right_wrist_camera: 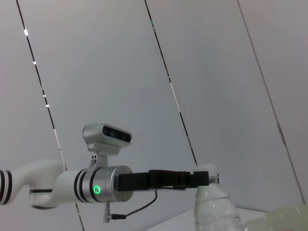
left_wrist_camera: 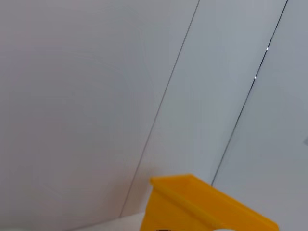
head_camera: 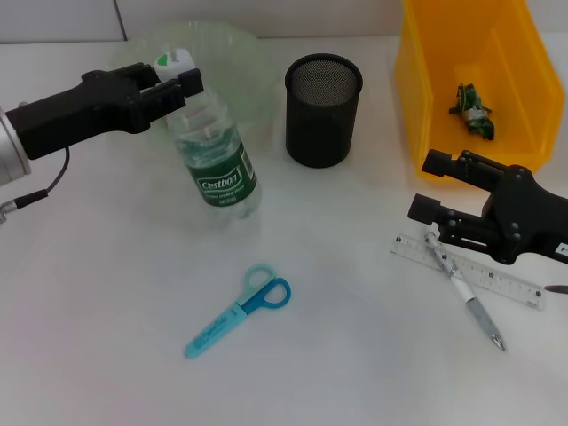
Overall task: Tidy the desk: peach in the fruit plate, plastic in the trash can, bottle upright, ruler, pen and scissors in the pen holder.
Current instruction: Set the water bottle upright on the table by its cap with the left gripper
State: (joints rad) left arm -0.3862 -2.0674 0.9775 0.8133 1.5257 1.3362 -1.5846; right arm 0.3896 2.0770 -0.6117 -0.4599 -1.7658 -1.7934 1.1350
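Near the bottle (head_camera: pixel 216 151) neck my left gripper (head_camera: pixel 173 84) pinches the cap end, holding it upright; right gripper (head_camera: pixel 432 186) spread, idle over the ruler (head_camera: pixel 497 280).

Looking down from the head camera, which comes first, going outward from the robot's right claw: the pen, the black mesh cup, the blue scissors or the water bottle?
From the right gripper:
1. Pen, just below it, lying across the ruler.
2. Black mesh cup, up and toward the middle.
3. Blue scissors, lower middle of the desk.
4. Water bottle, far side, at the left gripper.
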